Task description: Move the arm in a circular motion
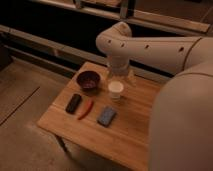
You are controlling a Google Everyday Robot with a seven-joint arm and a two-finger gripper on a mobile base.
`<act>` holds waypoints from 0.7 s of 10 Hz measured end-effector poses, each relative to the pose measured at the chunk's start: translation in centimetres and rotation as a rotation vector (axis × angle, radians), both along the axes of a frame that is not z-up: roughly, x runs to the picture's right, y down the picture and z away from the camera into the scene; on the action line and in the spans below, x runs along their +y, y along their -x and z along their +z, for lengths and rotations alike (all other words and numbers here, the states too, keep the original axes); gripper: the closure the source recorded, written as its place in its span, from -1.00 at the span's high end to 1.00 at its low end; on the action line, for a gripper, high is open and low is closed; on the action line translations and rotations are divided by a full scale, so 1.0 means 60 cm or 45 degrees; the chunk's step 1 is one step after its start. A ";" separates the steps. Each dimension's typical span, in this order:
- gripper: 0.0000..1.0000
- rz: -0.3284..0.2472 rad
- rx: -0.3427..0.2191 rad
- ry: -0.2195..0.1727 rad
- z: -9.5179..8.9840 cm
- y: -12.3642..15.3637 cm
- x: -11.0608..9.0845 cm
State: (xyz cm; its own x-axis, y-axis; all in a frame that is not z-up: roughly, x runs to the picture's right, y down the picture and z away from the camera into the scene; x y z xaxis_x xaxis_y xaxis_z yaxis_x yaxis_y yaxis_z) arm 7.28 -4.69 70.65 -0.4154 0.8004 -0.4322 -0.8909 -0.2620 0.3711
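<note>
arm (150, 49) reaches in from the view's right over the counter (132, 137), claw (120, 76) hanging just above the white cup (116, 90), can't tell if it's spread or closed; arm looks heavy and rigid, no grasp needed, likely a free-air circle.

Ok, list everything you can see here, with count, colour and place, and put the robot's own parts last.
table: one, light wood, middle of the view
bowl: one, dark reddish brown, back left of the table
cup: one, white, just right of the bowl
bar: one, black, front left, in front of the bowl
stick: one, red, thin, between the bar and the pad
pad: one, blue-grey, in front of the cup
arm: one, cream-white, reaching in from the right over the table's back edge
claw: one, pale, hanging from the arm just above the cup
</note>
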 end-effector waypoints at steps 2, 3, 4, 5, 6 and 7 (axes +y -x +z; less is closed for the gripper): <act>0.60 -0.028 -0.080 0.000 0.003 0.081 -0.050; 0.60 -0.058 -0.117 0.001 0.001 0.115 -0.058; 0.60 -0.116 -0.175 0.002 -0.003 0.165 -0.061; 0.60 -0.177 -0.213 0.003 -0.008 0.200 -0.055; 0.60 -0.232 -0.238 0.002 -0.013 0.223 -0.047; 0.60 -0.298 -0.268 -0.005 -0.018 0.249 -0.034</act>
